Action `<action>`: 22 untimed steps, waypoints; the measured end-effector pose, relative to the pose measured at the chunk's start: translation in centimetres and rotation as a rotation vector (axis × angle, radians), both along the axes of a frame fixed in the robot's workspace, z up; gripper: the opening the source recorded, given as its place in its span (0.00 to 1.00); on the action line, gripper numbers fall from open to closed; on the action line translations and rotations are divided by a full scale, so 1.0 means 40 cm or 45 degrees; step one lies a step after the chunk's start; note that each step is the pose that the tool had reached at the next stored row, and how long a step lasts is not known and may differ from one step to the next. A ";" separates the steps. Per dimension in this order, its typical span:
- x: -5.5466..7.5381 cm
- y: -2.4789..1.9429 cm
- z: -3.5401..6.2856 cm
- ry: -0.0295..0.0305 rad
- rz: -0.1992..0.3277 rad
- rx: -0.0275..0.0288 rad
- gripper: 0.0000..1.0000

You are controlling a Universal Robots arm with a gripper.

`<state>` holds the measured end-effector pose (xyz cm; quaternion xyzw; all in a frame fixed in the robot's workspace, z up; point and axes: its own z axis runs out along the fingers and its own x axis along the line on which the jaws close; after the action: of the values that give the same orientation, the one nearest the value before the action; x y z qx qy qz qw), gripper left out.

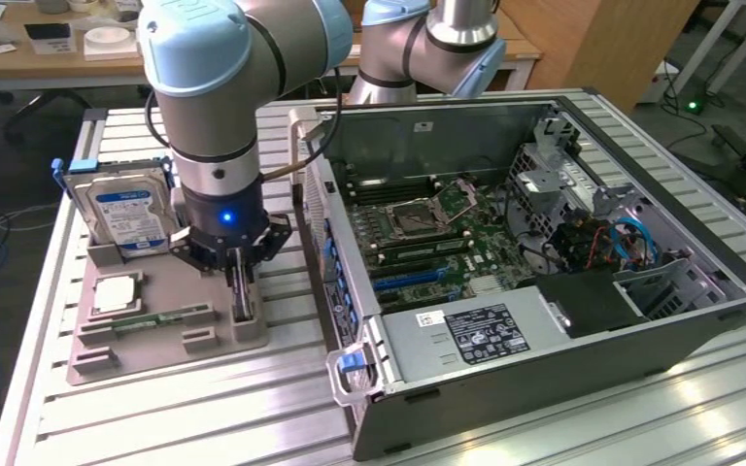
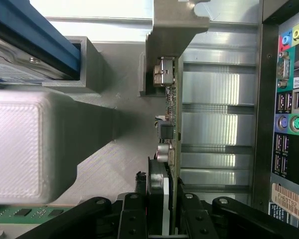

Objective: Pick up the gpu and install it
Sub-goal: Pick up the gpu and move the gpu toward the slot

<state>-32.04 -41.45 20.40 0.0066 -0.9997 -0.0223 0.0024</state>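
The gpu (image 1: 241, 296) (image 2: 170, 124) is stood on edge in the grey holder (image 1: 101, 361) beside the open computer case (image 1: 542, 388); the gripper (image 1: 236, 264) (image 2: 162, 211) is set astride it, though a firm clasp cannot be told

The gpu (image 1: 242, 296) stands on edge in the tray (image 1: 94, 359), between the hard drive (image 1: 127, 209) and the computer case (image 1: 477, 369).

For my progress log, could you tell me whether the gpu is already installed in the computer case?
No, the gpu stands on edge in the grey tray beside the case, under the gripper.
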 end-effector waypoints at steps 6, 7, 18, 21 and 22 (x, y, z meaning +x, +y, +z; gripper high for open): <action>0.000 0.000 0.000 0.0001 0.000 -0.0001 0.28; 0.000 0.000 0.000 0.0001 0.000 0.0000 0.28; 0.000 0.000 0.000 0.0001 0.000 -0.0001 0.28; 0.000 0.000 0.000 0.0001 0.000 0.0000 0.28; 0.000 0.000 0.000 0.0001 0.000 0.0000 0.28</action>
<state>-32.04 -41.45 20.39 0.0065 -0.9997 -0.0223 0.0024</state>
